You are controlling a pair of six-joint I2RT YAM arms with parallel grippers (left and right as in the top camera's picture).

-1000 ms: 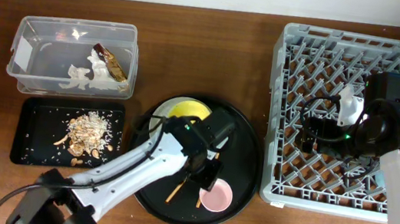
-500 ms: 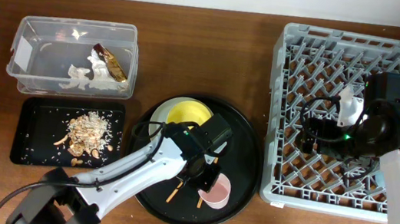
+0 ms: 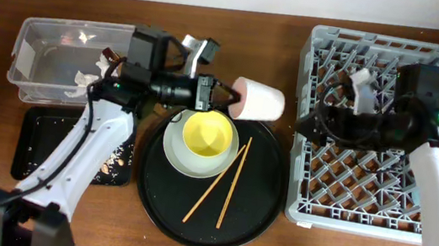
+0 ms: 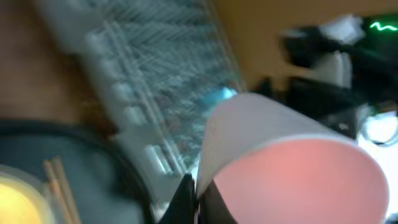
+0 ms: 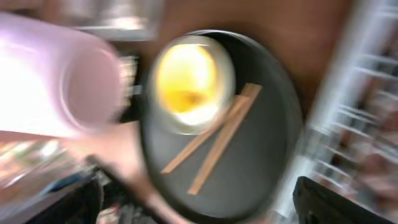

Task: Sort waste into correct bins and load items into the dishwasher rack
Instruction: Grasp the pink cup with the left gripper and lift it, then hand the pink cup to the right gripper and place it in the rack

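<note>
Lifted off the round black tray (image 3: 260,205) since the earlier frame, the pink cup (image 3: 260,101) now lies sideways in the left gripper (image 3: 229,100), which is clamped on one end of it, mid-table toward the far edge. Just beyond it the right gripper (image 3: 304,126) stands with jaws spread beside the dishwasher rack (image 3: 359,224) at the right edge. A clean pass likely needs the left to hold level and release only after the right closes.

White arm links (image 3: 90,147) — black joints, cables

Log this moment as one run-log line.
left pincer: shut on pink cup | right pincer: open, at rack edge | yellow bowl, chopsticks: on round tray
</note>
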